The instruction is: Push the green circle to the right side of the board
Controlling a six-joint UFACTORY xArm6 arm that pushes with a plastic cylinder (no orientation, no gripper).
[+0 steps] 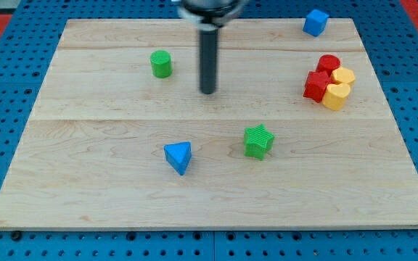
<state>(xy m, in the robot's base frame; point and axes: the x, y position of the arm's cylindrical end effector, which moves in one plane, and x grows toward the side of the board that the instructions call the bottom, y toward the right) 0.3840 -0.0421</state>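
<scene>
My tip [207,91] is a bare rod end with nothing to open or close, so it grasps nothing; it rests on the board [85,188] touching no block. The green circle [161,64] lies toward the view's left of my tip and slightly toward the view's top, near but clearly apart. That is the relation that matters: the circle has to travel toward the view's right, yet my tip stands on that very side of it. As I judge it, my tip must first get round to the circle's far, left flank before any push counts. The circle is round, so a push off its centre would likely let it slip aside. Toward the view's bottom of my tip sit a blue triangle [178,156] and a green star [259,141]; well off to the view's right are a blue cube [315,22], two red blocks [321,78] and two yellow blocks [337,88] huddled together
</scene>
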